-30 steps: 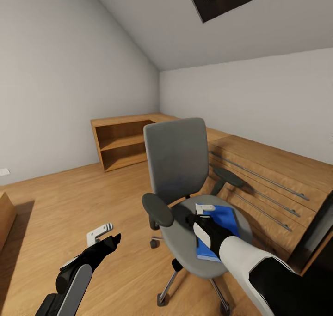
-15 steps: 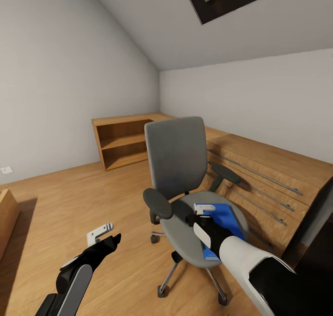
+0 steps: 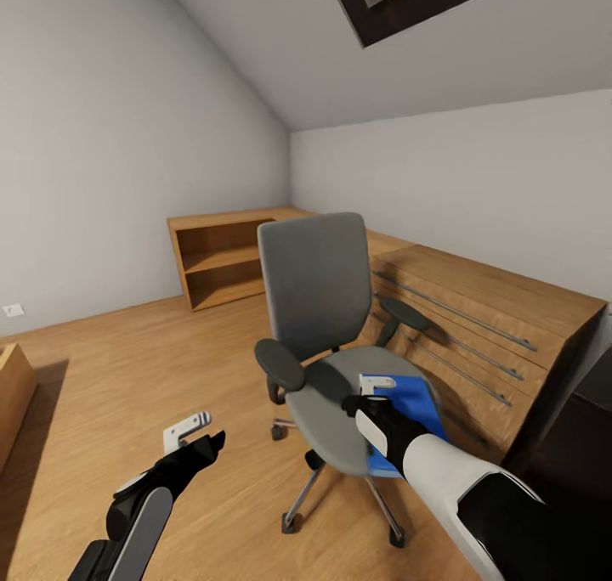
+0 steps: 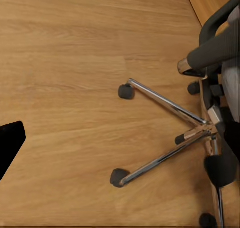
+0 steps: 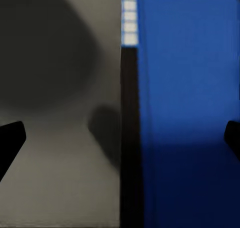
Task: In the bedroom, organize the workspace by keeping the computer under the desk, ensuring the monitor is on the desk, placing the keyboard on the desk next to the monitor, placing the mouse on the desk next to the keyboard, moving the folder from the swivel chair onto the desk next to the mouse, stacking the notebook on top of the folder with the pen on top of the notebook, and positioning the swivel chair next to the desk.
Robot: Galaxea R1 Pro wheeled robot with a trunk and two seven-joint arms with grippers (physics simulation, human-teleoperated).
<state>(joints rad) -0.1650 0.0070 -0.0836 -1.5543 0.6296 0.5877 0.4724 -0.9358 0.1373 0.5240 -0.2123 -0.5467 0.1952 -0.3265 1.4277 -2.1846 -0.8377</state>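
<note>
- Since a second ago our view has shifted right; the swivel chair (image 3: 327, 343) now sits slightly left.
- The folder (image 3: 406, 411) remains on its seat.
- Our right gripper (image 3: 374, 392) hovers above it, fingers spread, empty; left gripper (image 3: 194, 432) open, idle.

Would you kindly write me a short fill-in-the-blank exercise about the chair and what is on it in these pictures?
1. The blue folder lies on the seat of the grey swivel ____.
2. The right gripper hangs over the folder with its jaws ____.
3. The left gripper hangs over the bare wooden ____.
4. Behind the swivel chair stands a long wooden ____ with metal rail handles.

Missing words: chair; open; floor; dresser
</note>
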